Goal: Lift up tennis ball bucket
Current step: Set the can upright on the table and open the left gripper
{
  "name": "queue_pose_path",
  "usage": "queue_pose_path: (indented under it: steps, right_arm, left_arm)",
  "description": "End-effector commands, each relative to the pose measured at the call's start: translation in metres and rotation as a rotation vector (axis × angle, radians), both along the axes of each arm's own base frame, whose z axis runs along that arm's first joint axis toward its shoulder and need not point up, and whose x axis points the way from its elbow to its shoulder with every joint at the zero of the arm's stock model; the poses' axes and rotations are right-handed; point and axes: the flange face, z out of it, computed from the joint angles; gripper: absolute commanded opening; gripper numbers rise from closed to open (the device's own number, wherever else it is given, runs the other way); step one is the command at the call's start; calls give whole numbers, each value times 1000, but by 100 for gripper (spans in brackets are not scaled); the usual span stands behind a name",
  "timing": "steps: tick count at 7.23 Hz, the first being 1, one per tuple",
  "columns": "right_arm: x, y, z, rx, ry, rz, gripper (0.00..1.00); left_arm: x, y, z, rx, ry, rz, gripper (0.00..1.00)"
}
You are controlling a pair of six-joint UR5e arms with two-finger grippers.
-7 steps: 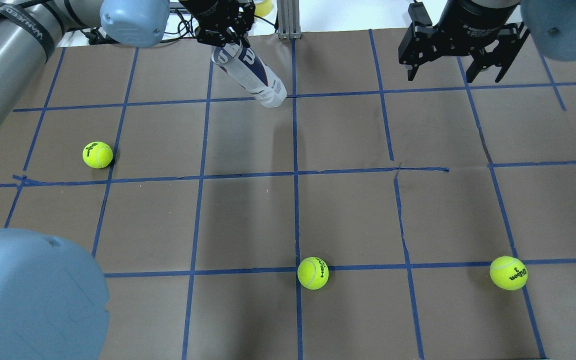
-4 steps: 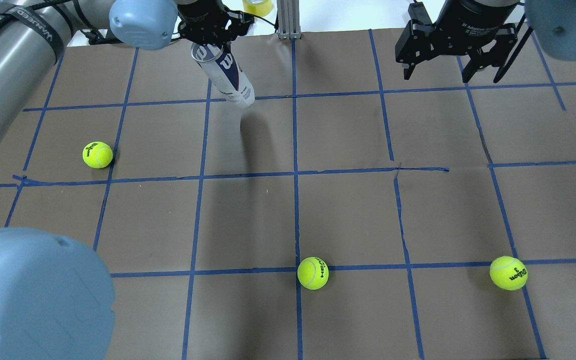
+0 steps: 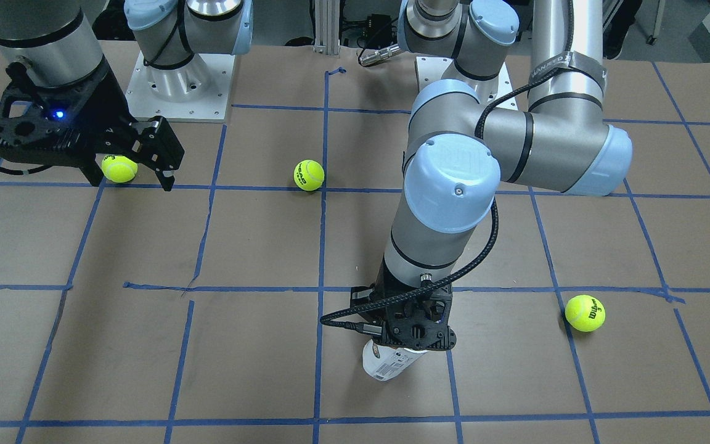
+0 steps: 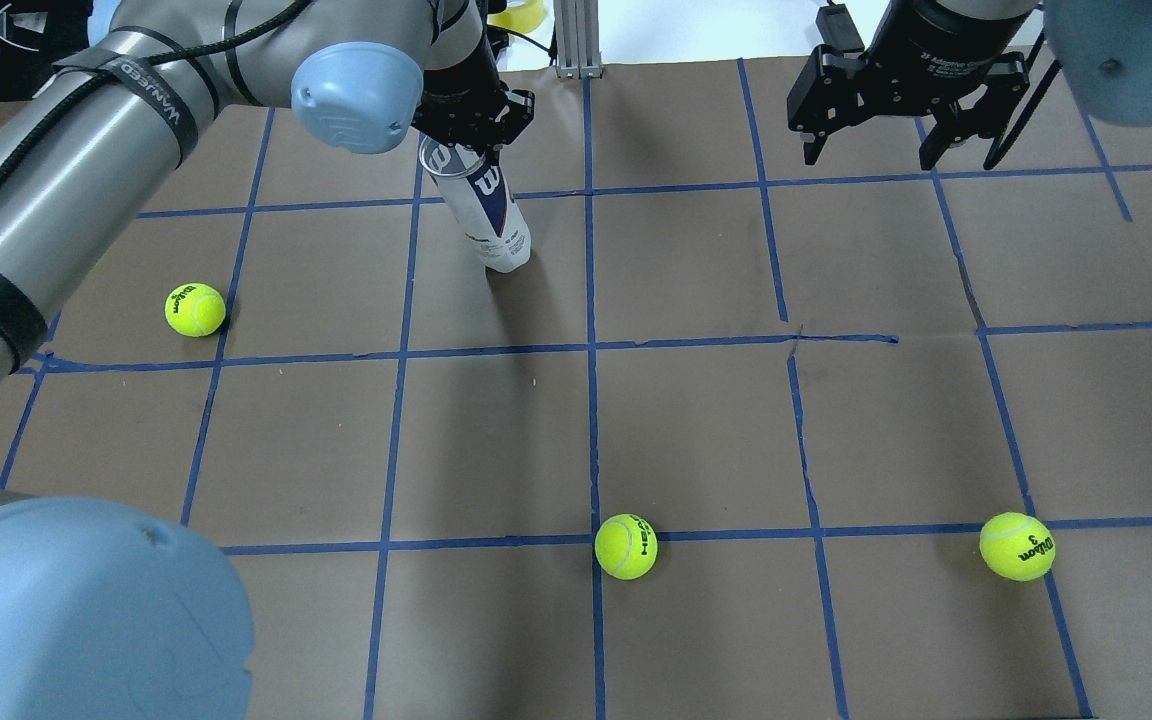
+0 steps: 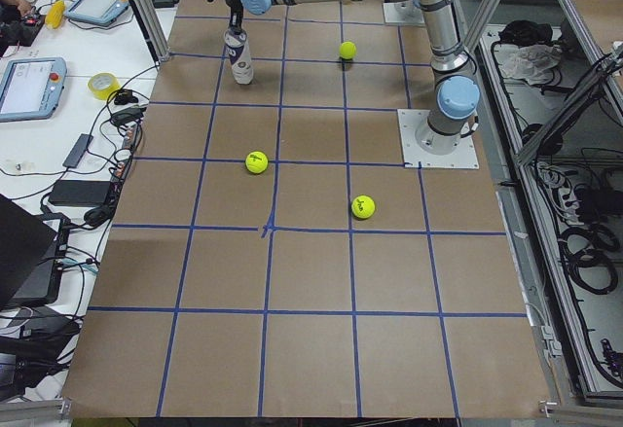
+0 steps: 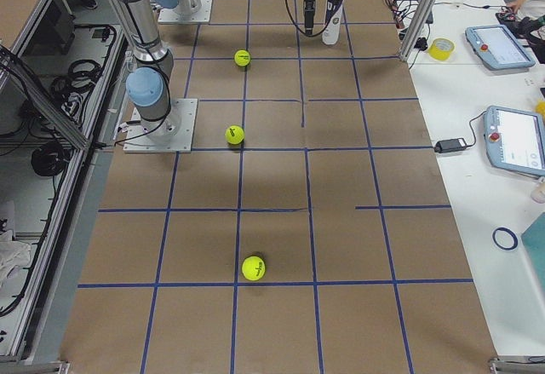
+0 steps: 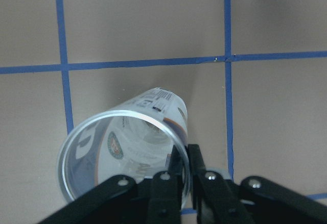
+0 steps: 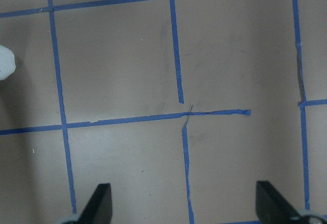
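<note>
**Exterior front-facing view.** My left gripper (image 3: 410, 330) pointed straight down. Only the lower end of the slim clear-plastic tennis ball can with the white and navy label (image 3: 384, 365) showed beneath it. My right gripper (image 3: 132, 177) hung well apart from the can, jaws spread and empty, just in front of a yellow-green tennis ball (image 3: 119, 168).

**Overhead exterior view.** The can (image 4: 484, 205) leaned slightly, with its rim at the left gripper (image 4: 471, 125). Its base sat low over the brown paper surface marked with a blue tape grid (image 4: 696, 430). This view did not show whether the base had cleared the surface. The right gripper (image 4: 876, 150) again showed its jaws open.

**Exterior left and exterior right views.** Both showed the can (image 5: 238, 55) (image 6: 332, 18) nearly upright near the operators' edge of the surface. Its base appeared to be at or just above the paper, but the can was too small in these views to confirm a gap.

**Left wrist-mounted view.** Only this view showed the grip itself. My left jaws were closed on the can (image 7: 153, 106), pinching the wall at its open rim. It also showed that the can had no lid and held no balls.

**Right wrist-mounted view.** Between the open right jaws (image 8: 186, 208) lay only bare surface.

**Task status.** I judged the grasp complete. The lift was already done, and setting the can down on the surface was left to do.
</note>
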Motion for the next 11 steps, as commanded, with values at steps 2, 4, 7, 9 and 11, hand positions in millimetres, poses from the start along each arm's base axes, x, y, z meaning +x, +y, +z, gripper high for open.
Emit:
queue_pose_path:
  steps: [2, 4, 7, 9, 11]
  right_arm:
    - [0, -2, -2, -5, 1, 2, 100]
    - [-1, -2, -1, -9, 4, 0, 100]
    - [-5, -1, 0, -11, 39, -3, 93]
    - [-5, 0, 2, -12, 41, -2, 70]
    - [-4, -1, 6, -22, 27, -2, 36]
  left_arm:
    - [-6, 7, -2, 24, -21, -15, 99]
    - [-8, 17, 25, 12, -8, -19, 100]
    - [55, 22, 115, 20, -23, -38, 100]
    - [142, 26, 131, 35, -54, -64, 100]
    - [170, 58, 119, 65, -51, -27, 100]
